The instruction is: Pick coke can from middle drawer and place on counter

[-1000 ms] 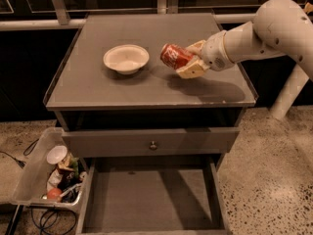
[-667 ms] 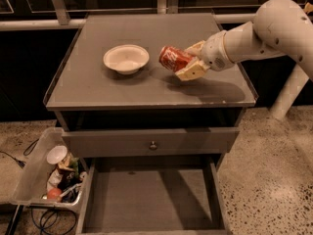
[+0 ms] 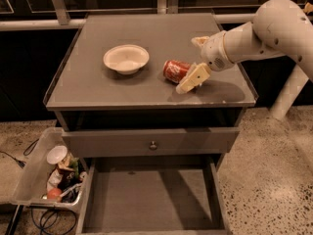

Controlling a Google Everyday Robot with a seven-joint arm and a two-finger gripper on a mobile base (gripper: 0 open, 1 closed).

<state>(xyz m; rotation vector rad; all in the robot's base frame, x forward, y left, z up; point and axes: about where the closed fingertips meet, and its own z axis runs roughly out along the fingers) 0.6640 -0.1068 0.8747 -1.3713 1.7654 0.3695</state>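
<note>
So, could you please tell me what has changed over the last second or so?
At the counter's right side, the gripper held the coke can above the counter and spread its fingers, so the can now lies on its side, apparently let go, by the lower finger. The white bowl, the open middle drawer and the bin stayed put.

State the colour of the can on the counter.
Red with white lettering, this small metal soda can, in the camera view; the hand is beside it.
</note>
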